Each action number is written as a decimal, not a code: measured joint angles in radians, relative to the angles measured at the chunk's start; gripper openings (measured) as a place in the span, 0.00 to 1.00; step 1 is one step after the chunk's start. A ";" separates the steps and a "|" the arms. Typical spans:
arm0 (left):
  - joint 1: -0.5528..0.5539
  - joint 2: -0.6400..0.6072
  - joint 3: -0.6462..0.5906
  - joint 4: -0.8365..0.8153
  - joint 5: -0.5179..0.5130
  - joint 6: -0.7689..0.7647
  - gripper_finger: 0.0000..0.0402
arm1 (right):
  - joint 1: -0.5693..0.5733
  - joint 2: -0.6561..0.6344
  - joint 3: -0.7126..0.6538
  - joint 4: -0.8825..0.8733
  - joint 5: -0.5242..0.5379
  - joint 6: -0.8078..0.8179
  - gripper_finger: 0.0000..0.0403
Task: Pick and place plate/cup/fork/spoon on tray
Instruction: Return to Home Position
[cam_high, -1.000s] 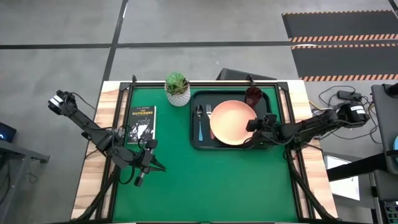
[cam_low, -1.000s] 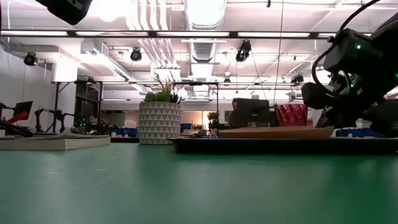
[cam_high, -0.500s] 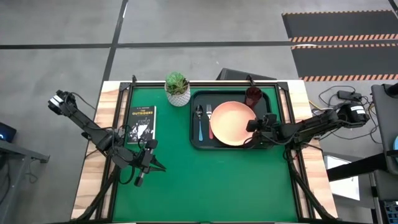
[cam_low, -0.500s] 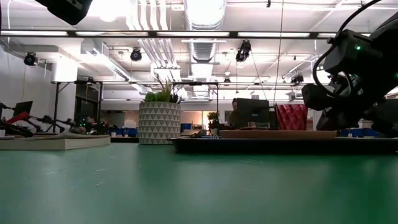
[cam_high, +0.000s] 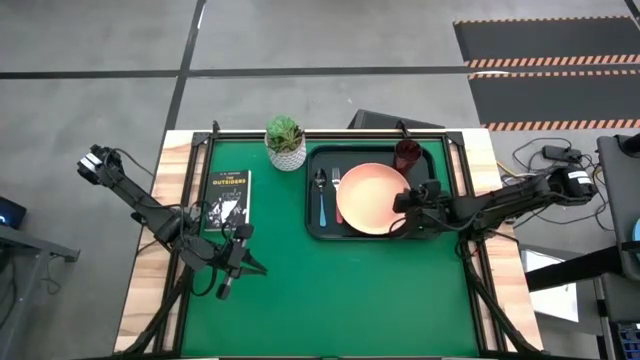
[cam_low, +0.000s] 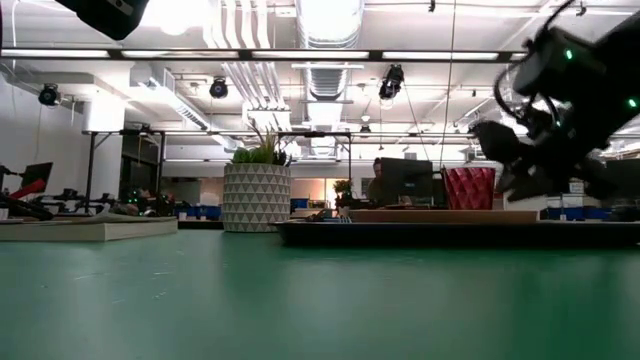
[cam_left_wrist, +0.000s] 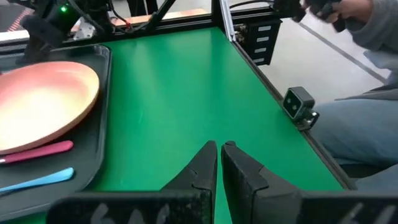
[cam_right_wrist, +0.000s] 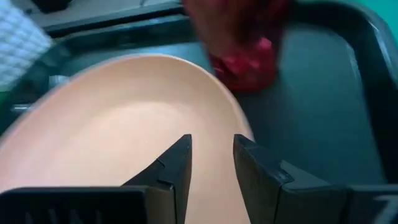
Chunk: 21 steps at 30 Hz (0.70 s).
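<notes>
Fingers of right gripper hover, seemingly parted, over the plate.

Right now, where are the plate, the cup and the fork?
the plate (cam_high: 372, 198): high view, its middle.
the cup (cam_high: 407, 154): high view, its open top.
the fork (cam_left_wrist: 37, 151): left wrist view, its pink handle.

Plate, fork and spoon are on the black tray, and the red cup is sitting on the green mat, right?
No. The high view shows the cup on the tray too, in its far right corner; plate, fork and spoon are there as said.
</notes>
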 joint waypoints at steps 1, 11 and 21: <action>0.000 0.000 0.000 0.000 -0.006 0.008 0.01 | 0.000 -0.008 0.018 0.000 0.000 -0.032 0.26; 0.000 0.000 -0.001 0.000 -0.069 0.043 0.01 | 0.077 0.005 0.273 0.017 0.095 -0.380 0.20; 0.001 0.000 -0.001 -0.002 -0.072 0.189 0.01 | 0.217 0.243 0.322 0.725 -0.149 -1.111 0.17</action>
